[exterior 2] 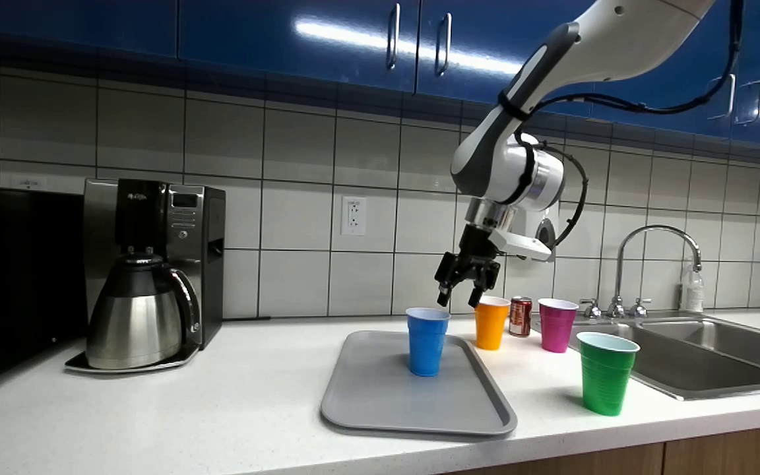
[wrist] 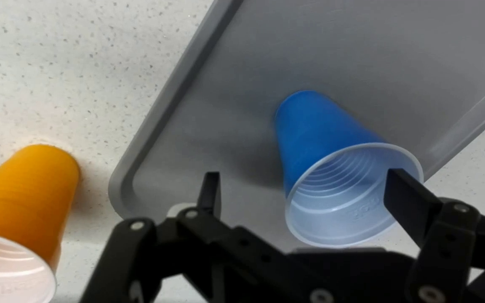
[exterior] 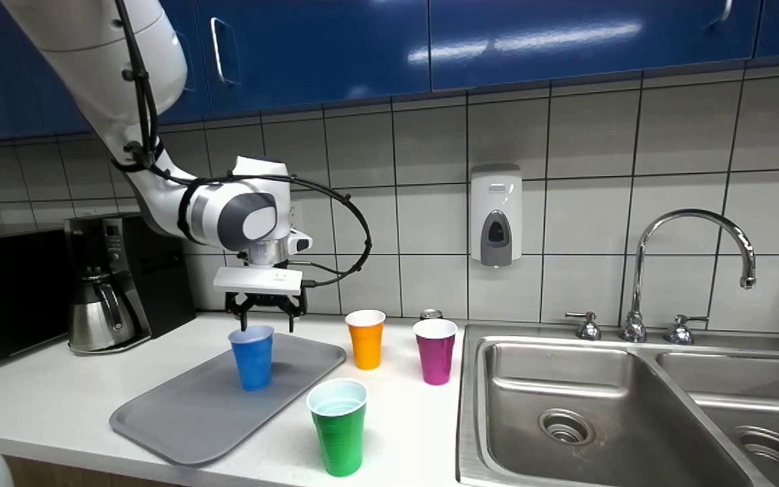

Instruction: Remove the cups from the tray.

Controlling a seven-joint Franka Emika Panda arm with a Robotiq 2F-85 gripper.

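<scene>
White desk [exterior 2: 156,422] across the lower part of both exterior views. Grey tray [exterior 2: 373,412] flat on it, lower centre in an exterior view. Claw [wrist: 305,185] wide, holding nothing, bottom half of the wrist view. Blue cup [exterior 2: 427,346] upright on the tray, down and left of the claw in both exterior views. Orange cup [exterior 2: 489,333] upright on the desk, just off the tray's upper right corner.

Risks: claw looks off-centre; in the wrist view one side of it overlaps the blue cup's rim, so a straight descent may push the rim and tip the cup. Hard squeeze could crush it. Low carry could clip the tray edge or orange cup.

Counts: desk 1, tray 1, claw 1, cups 4 (blue, orange, plus green cup [exterior 2: 607,376], magenta cup [exterior 2: 557,328]), red can [exterior 2: 520,316] 1.
</scene>
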